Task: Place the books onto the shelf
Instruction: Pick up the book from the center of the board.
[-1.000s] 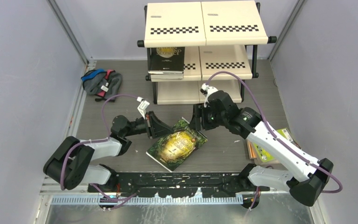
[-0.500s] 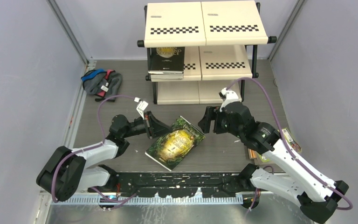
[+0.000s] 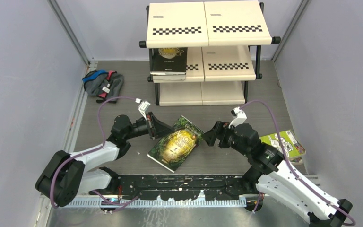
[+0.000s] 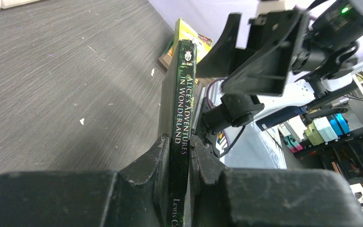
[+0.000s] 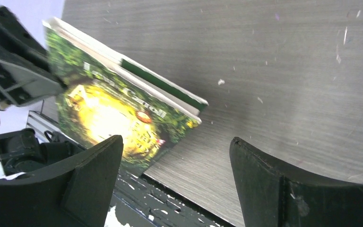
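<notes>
Pinching dark green-gold paperback book (image 3: pixel 177 144) by its spine, left gripper (image 3: pixel 158 127) holds it tilted, probably for handover to wide-spread right gripper (image 3: pixel 212 134).

You're in robot lab cell: plain grey walls (image 3: pixel 23 71) round table (image 3: pixel 132 90), arms (image 3: pixel 97 152) bolted to black rail (image 3: pixel 179 182), equipment clutter (image 4: pixel 326 130) past edge.

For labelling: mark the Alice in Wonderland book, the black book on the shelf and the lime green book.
Alice in Wonderland book (image 3: pixel 177 143): top external view, centre of golden cover.
Black book (image 3: pixel 169 60): top external view, centre of cover.
Lime green book (image 3: pixel 283 142): top external view, middle of visible cover.
</notes>
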Available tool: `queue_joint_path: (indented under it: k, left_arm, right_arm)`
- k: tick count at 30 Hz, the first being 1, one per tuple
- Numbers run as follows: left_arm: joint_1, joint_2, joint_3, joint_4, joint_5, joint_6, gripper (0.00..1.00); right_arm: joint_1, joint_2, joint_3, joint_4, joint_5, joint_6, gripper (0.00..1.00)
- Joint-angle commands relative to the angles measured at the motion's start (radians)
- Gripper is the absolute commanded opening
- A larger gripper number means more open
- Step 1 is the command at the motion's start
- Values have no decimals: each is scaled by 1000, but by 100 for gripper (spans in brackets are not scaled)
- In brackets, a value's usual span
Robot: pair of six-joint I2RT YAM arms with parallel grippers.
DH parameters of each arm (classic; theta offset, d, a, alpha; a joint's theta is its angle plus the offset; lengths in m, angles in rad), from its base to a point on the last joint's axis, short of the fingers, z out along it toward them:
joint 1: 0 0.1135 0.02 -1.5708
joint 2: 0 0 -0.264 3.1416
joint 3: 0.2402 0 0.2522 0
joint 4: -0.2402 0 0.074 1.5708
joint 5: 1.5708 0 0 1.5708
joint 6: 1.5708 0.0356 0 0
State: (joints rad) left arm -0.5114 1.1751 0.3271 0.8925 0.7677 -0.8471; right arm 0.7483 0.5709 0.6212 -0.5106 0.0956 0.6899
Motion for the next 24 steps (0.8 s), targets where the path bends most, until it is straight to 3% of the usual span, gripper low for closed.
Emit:
queue_joint_path:
  k: [1,13,24]
  left_arm:
    - [6,-38,51,48,-16,0,0]
    - [24,-57,60,17,-26,0,0]
    - [30,-48,64,41,-19,-28,0]
  right_arm:
    - [-6,-42,-139,186,-38,111,88]
    - [-4,-108,-326,400,-80,169,88]
    - [-4,-2,-437,702,-149,207,89]
